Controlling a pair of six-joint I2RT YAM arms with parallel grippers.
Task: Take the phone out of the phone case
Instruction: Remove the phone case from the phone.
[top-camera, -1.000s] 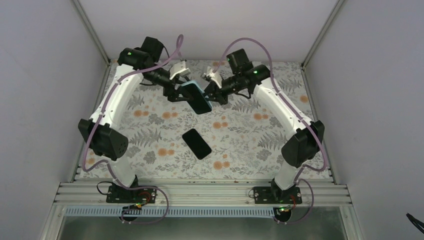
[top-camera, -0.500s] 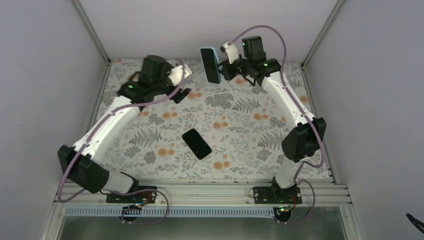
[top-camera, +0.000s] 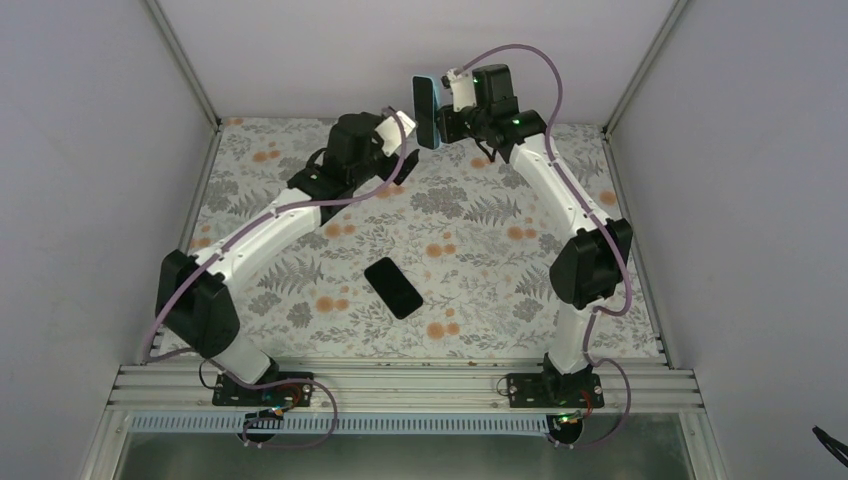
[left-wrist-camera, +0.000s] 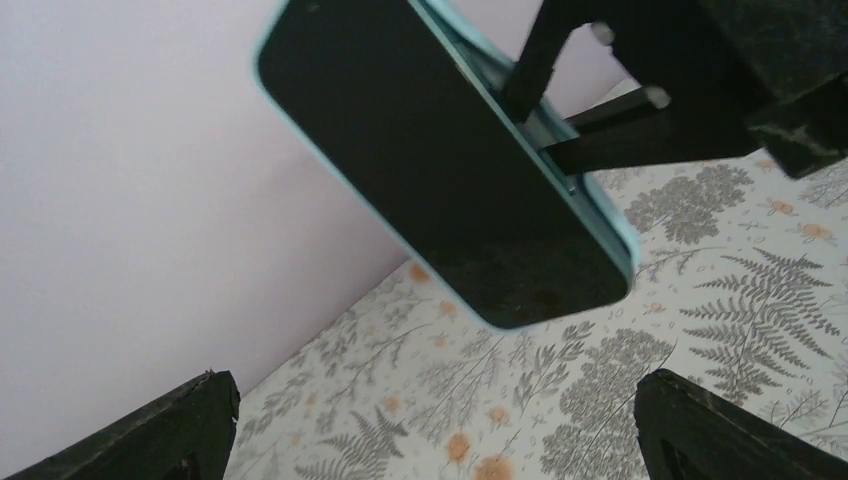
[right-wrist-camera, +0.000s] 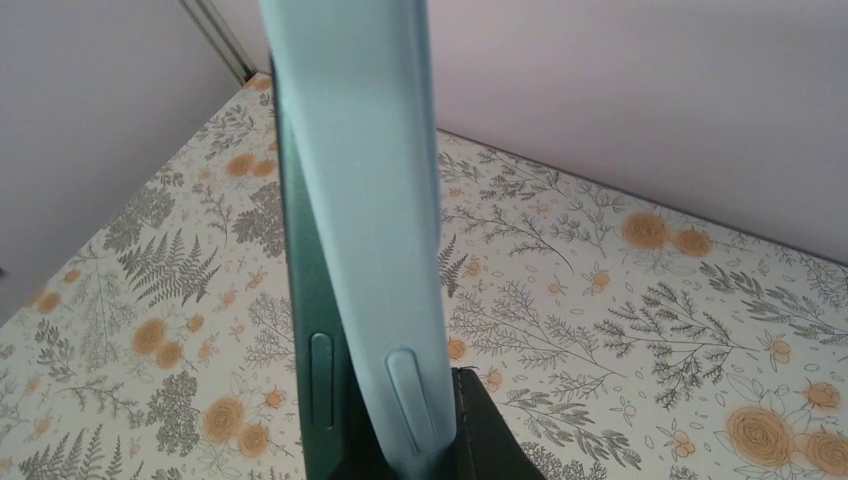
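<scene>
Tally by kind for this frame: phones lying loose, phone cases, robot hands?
Loose black phone on the table: 1
Pale-blue phone case held by the right hand: 1
Hands, counting the open left hand: 2
Total: 4

**A:** What does the work surface look like?

**B:** It's a table (top-camera: 480, 290) filling the middle of the overhead view. Its pale top is printed with grey ferns and orange flowers.

**A:** And around it?

**B:** Plain lilac-grey panels. A back wall (top-camera: 300, 60) runs across the top of the frame, with a left wall (top-camera: 70, 200) and a right wall (top-camera: 760, 200) down the sides. A slanting aluminium left post (top-camera: 185, 60) and right post (top-camera: 640, 70) mark the back corners.

**A:** The near edge?

**B:** A ribbed aluminium rail (top-camera: 400, 385) runs along the bottom, with a dull metal sheet (top-camera: 420, 455) below it.

**A:** The light?

**B:** Soft and even, with faint shadows on the tabletop.
</scene>
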